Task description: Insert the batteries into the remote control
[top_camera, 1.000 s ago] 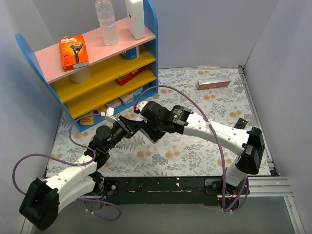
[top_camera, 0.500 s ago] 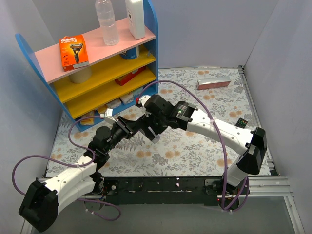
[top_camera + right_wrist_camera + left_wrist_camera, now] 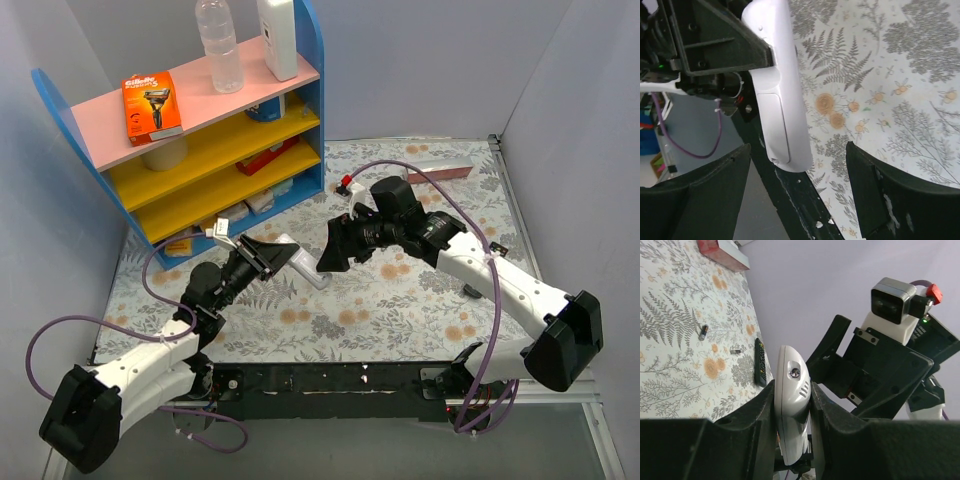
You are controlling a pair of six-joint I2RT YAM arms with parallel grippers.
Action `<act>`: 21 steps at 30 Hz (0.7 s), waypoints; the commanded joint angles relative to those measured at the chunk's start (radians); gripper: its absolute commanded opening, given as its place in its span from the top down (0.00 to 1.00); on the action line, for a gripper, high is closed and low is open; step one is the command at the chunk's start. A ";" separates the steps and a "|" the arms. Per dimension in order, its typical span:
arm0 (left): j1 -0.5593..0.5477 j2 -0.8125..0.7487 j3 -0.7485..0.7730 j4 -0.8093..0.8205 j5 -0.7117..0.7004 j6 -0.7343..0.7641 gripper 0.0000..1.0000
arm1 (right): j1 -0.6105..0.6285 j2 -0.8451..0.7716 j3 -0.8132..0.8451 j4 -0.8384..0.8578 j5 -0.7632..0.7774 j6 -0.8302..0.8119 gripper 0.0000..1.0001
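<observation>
Floral cloth tabletop, lilac walls; beside blue shelf we see left gripper clamping white plastic remote, right gripper wide.

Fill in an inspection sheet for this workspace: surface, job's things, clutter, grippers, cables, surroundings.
Surface: floral cloth covering the work area.
Job's things: white remote gripped near one end; two batteries lying loose on the cloth, apart from each other.
Clutter: black remote and pink box on the cloth.
Grippers: left gripper, jaws shut on the white remote; right gripper, jaws open, holding nothing, at the remote's free end.
Cables: purple cables looping along both arms.
Surroundings: blue shelf carrying a razor pack and a bottle.
</observation>
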 commanded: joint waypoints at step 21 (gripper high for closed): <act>0.004 0.028 0.082 0.213 0.128 -0.051 1.00 | -0.039 -0.058 -0.224 0.421 -0.380 0.151 0.65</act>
